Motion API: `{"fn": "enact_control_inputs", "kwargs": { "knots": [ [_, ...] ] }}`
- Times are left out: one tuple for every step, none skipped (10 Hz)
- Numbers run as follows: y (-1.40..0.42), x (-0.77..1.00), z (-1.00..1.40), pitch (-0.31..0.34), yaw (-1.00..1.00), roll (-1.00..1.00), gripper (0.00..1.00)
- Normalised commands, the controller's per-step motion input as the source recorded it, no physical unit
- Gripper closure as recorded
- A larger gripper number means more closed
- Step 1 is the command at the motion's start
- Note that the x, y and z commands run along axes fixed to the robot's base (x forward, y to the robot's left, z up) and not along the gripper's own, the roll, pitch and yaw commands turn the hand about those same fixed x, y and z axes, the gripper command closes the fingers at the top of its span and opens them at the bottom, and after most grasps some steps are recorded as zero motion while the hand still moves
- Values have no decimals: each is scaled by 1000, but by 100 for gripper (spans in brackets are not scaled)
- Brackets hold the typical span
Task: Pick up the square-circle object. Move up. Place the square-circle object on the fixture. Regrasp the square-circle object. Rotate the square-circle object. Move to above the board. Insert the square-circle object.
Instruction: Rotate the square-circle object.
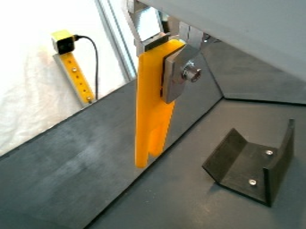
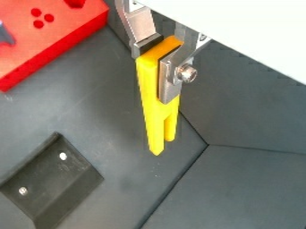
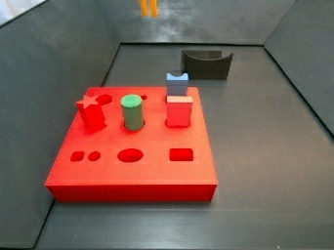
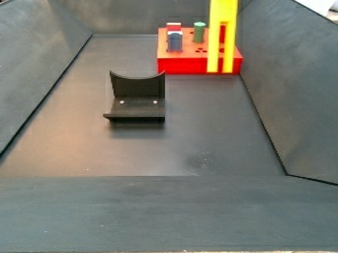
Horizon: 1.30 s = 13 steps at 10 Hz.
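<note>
Yellow-orange and slim, the long square-circle object (image 1: 157, 98) hangs upright in the air, clear of the dark grey floor (image 4: 158, 148), in both wrist views (image 2: 157, 103). Its upper end sits between the flat silver fingers (image 1: 174, 73) of the gripper (image 2: 162, 61), which is pinched onto the rod; one silver plate with a screw lies flat against the rod's side. In a side view the rod (image 4: 224, 38) shows as a tall vertical bar near the far right wall, in front of the board. In a side view only its lower tip (image 3: 148, 8) shows at the frame's upper edge.

The dark L-shaped fixture (image 4: 133, 97) stands on the floor, well apart from the rod. The large flat bright red board (image 3: 131, 156) carries a green cylinder (image 3: 131, 111), a red square peg (image 3: 179, 110) and a small blue-grey block (image 3: 178, 83).
</note>
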Motion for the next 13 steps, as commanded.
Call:
{"fn": "enact_control_inputs", "kwargs": {
  "knots": [
    [37, 103, -41, 232, -812, -1000, 100],
    [66, 74, -17, 251, -797, -1000, 100],
    [12, 15, 4, 304, -785, -1000, 100],
    [3, -1, 17, 346, -772, -1000, 100],
    [27, 16, 26, 383, -725, -1000, 100],
    [27, 18, 22, 387, -653, -939, 100],
    [17, 35, 25, 324, -384, -604, 100],
    [9, 50, 26, 290, -275, -459, 100],
    [10, 68, 7, 212, -131, -264, 100],
    [23, -27, 0, 47, -1000, -59, 100],
    [23, -37, 7, 39, -1000, -52, 100],
    [23, -38, 13, 41, -1000, -59, 100],
    [22, -33, 16, 45, -1000, -65, 100]
  ]
}}
